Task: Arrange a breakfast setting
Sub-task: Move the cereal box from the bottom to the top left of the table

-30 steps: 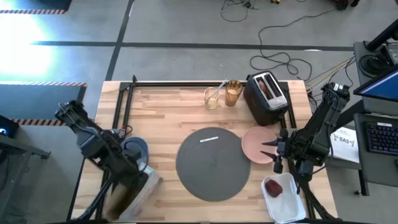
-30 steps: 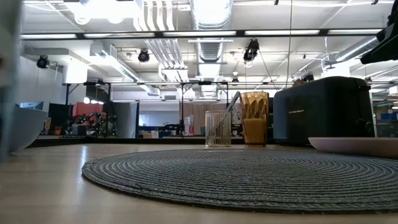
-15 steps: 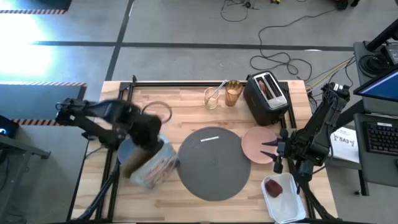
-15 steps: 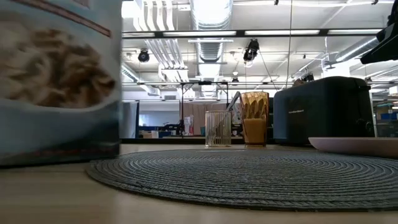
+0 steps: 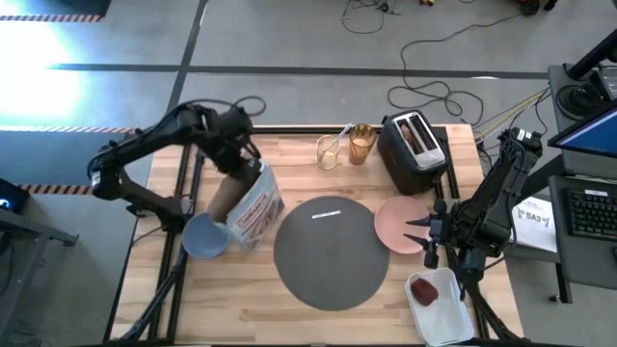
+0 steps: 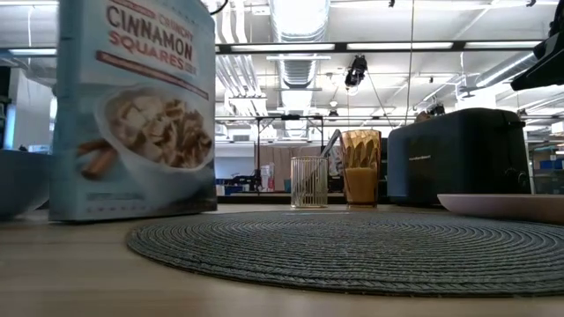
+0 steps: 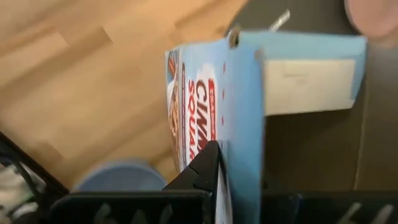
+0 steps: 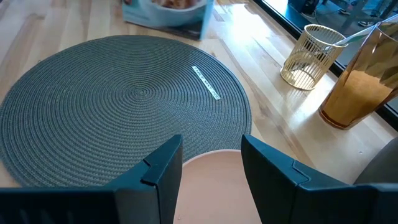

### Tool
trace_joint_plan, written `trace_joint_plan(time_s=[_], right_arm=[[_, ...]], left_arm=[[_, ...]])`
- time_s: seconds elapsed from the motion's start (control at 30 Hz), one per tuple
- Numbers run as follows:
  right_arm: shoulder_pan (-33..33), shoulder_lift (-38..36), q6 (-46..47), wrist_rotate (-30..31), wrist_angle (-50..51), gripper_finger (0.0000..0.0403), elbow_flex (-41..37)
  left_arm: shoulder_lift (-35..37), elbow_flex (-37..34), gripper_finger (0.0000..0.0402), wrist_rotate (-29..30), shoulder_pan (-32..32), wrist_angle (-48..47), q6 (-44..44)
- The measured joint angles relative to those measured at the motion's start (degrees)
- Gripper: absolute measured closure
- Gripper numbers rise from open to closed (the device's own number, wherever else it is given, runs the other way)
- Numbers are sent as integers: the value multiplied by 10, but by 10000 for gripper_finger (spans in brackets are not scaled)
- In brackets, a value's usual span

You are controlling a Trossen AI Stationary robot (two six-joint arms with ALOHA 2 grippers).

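Wooden counter point(image 5: 308, 308): left end effector point(image 5: 245, 166) clamped on upright cereal box point(image 5: 253, 204), blue bowl point(image 5: 205, 236) just beside it. Right end effector point(image 5: 416, 233), fingers apart, hovers over pink plate point(image 5: 397, 218), grey mat point(image 5: 328, 253) alongside.

The mat point(image 5: 332, 253) lay at the middle of the desk point(image 5: 289, 154). A cereal box point(image 5: 253, 207) stood just beside its left edge, with the bowl point(image 5: 203, 236) left of the box. The plate point(image 5: 397, 224) overlapped the mat's right edge. Behind the mat stood a wire cup point(image 5: 328, 152) and the tumbler point(image 5: 362, 145), the toaster point(image 5: 415, 152) to their right. The tray point(image 5: 445, 313) lay at the front right corner.
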State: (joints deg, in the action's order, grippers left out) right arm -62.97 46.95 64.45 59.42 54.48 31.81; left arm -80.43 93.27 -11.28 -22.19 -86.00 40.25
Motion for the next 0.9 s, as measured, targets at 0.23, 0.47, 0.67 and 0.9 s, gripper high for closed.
trace_joint_plan(time_s=[0.23, 0.47, 0.67, 0.9], right_arm=[[0, 0, 0, 0, 0, 248, 0], [0, 0, 0, 0, 0, 248, 0], [0, 0, 0, 0, 0, 248, 0], [0, 0, 0, 0, 0, 248, 0]], left_arm=[[-52, 75, 401, 26, -98, -20, -118], [-114, 141, 401, 50, -182, -41, -213], [-135, 151, 401, 85, -235, -40, -240], [-126, 156, 402, 89, -250, -40, -254]])
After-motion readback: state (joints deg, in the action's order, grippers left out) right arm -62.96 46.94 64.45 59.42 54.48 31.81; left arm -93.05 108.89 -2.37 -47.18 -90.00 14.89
